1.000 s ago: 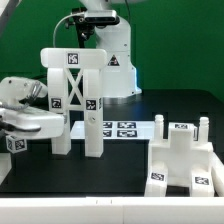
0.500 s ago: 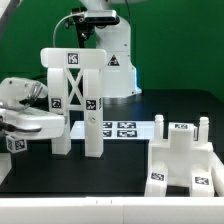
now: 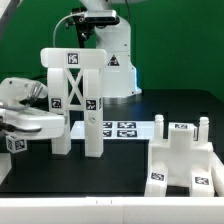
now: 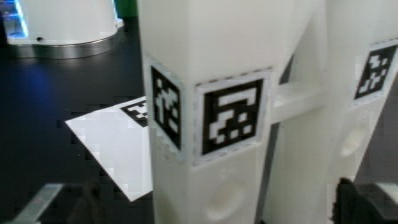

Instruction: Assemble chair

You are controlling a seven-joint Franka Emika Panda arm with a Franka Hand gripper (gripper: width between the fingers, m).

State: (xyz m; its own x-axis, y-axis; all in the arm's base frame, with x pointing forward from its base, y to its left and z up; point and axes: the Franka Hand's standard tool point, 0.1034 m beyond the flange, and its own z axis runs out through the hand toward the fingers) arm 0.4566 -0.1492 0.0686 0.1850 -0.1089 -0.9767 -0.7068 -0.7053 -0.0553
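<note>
The chair's upright frame (image 3: 76, 100), chunky white posts joined by crossbars and bearing square tags, stands on the black table left of centre. My gripper (image 3: 52, 125) reaches in level from the exterior view's left, at the frame's lower part. In the wrist view a tagged post (image 4: 210, 120) of the frame fills the space between my gripper's (image 4: 217, 206) dark fingertips (image 4: 71, 205), and a second post (image 4: 365, 90) stands beside it. The jaws are open and grip nothing. A gap shows between one finger and the post. Another white chair part (image 3: 185, 160) with tags lies on the exterior view's right.
The marker board (image 3: 116, 128) lies flat behind the frame, and one corner (image 4: 111, 140) of it shows in the wrist view. The arm's white base (image 3: 110, 60) stands at the back. A small tagged white block (image 3: 14, 143) sits under my hand near the table's left edge.
</note>
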